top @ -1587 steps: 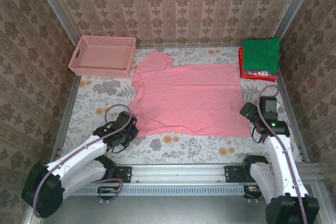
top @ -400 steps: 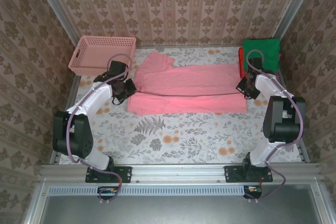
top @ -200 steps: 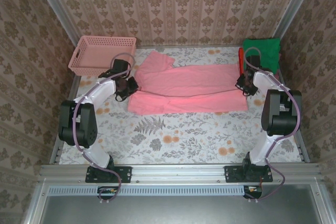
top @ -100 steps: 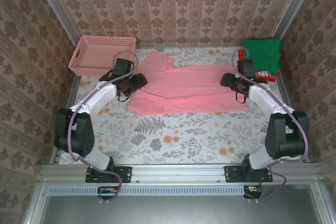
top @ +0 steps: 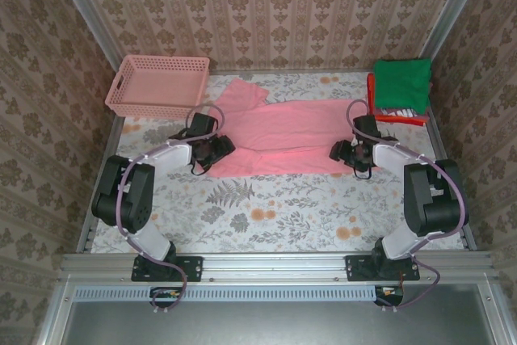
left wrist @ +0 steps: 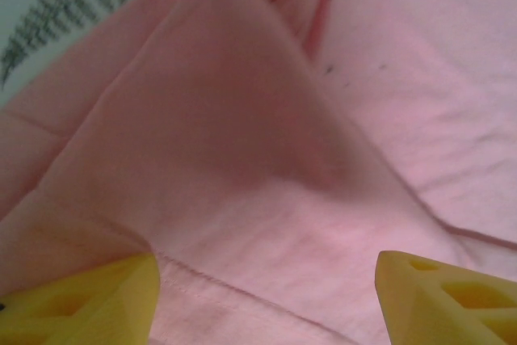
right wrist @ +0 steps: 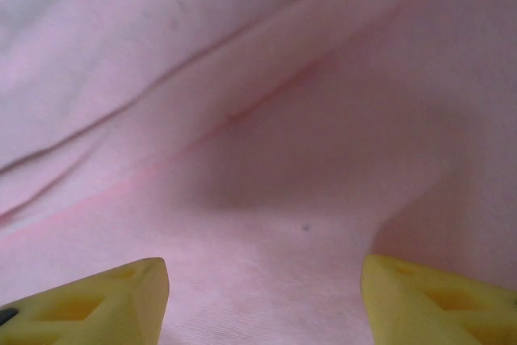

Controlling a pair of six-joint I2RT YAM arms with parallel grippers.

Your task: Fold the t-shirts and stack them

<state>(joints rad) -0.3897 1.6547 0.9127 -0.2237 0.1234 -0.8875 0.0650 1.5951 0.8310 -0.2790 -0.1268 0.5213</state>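
Left pincer [left wrist: 265, 260] and right pincer [right wrist: 263, 262] agape over salmon-pink t-shirt [top: 291, 131] (yellow fingers [left wrist: 81, 300] cropped, cloth blurred)

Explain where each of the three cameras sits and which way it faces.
Top external: above and behind the arms, facing down at the table; both arms show, left claw and right claw open at the two ends of the pink t-shirt.
Left wrist: on the left arm's wrist, facing the pink t-shirt from close; its two yellow fingertips show, apart.
Right wrist: on the right arm's wrist, likewise close on that shirt; yellow fingertips apart.
Shared: all three see the pink t-shirt.
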